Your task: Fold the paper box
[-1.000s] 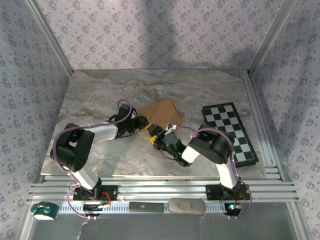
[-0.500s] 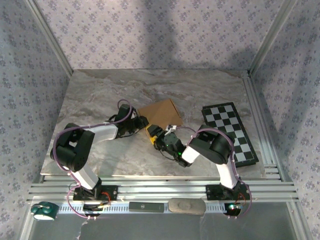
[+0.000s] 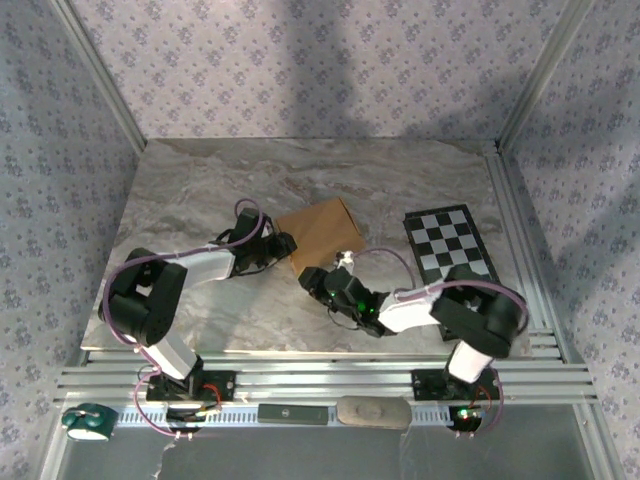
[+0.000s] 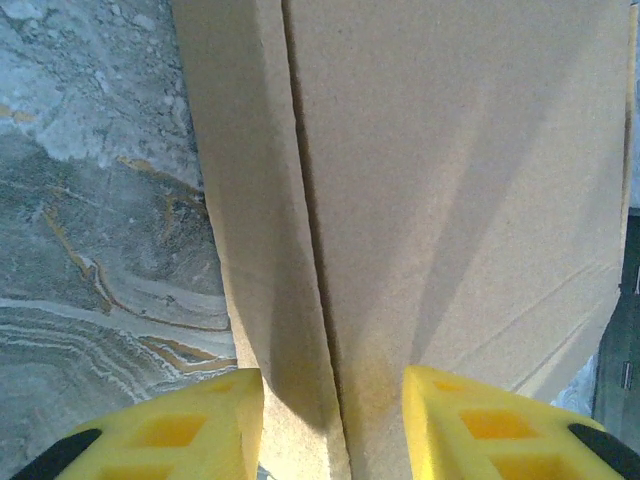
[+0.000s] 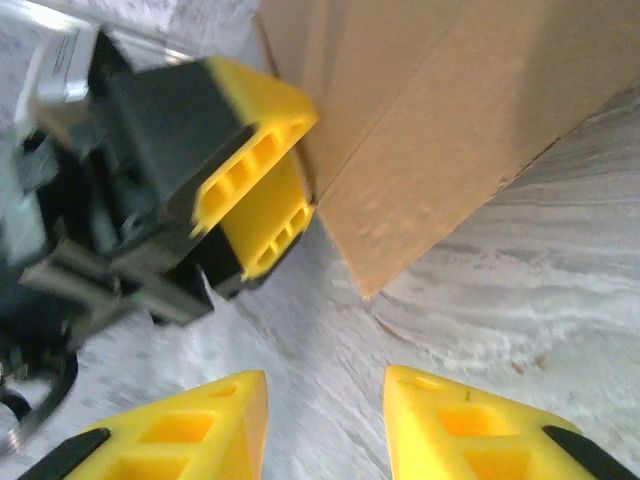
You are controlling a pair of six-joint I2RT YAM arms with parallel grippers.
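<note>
The paper box (image 3: 320,230) is a tan cardboard piece lying mid-table. In the left wrist view the paper box (image 4: 440,170) shows a long crease, and its near edge runs down between the yellow fingers of my left gripper (image 4: 335,430), which is part open. From above, my left gripper (image 3: 287,246) sits at the box's left edge. My right gripper (image 3: 310,281) hovers just in front of the box's near corner. In its own view the right gripper (image 5: 325,430) stands open over bare marble, with the box corner (image 5: 450,120) and the left gripper's fingers (image 5: 260,180) ahead of it.
A black-and-white checkered board (image 3: 455,250) lies at the right of the marble table (image 3: 200,190), close to the right arm's forearm. Patterned walls close in the back and both sides. Metal rails run along the near edge (image 3: 320,375).
The right arm has swung its elbow out to the right, drawing its gripper back from the box's near corner; its jaws have narrowed. The left gripper has kept its place.
</note>
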